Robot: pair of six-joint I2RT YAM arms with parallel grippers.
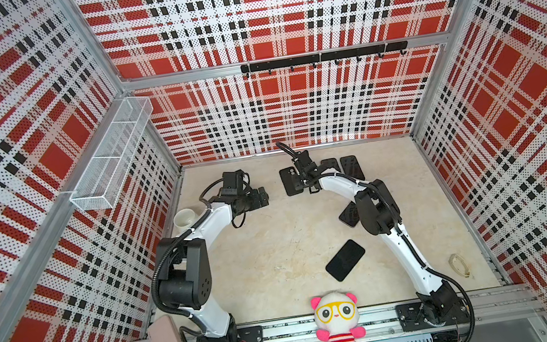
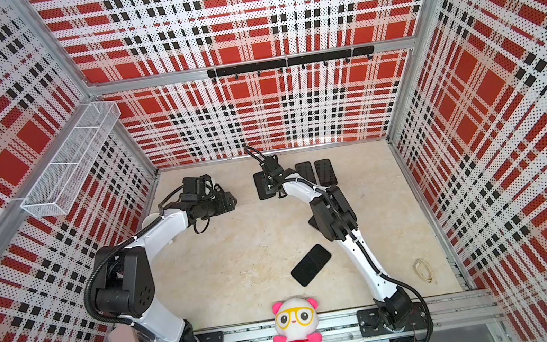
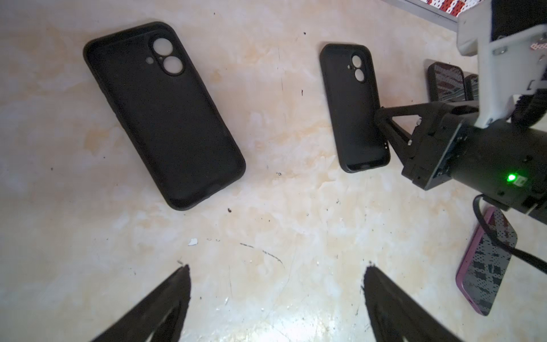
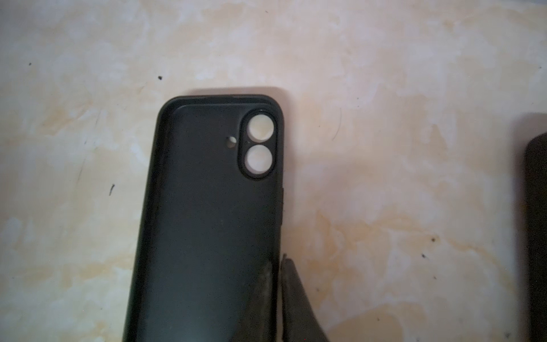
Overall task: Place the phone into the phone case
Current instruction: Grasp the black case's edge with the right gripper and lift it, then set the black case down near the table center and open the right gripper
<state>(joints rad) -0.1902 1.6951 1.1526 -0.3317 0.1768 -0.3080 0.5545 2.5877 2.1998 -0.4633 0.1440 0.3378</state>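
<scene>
The left jaws gape wide and empty, left of the matte black rubbery phone case (image 1: 287, 184). The right jaws pinch that case's side wall; securing it seems the step in hand. The flat black phone (image 1: 345, 260) lies well apart, right-front of the case.

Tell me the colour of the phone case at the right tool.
Black all over. The phone case shows best in the right wrist view.
</scene>
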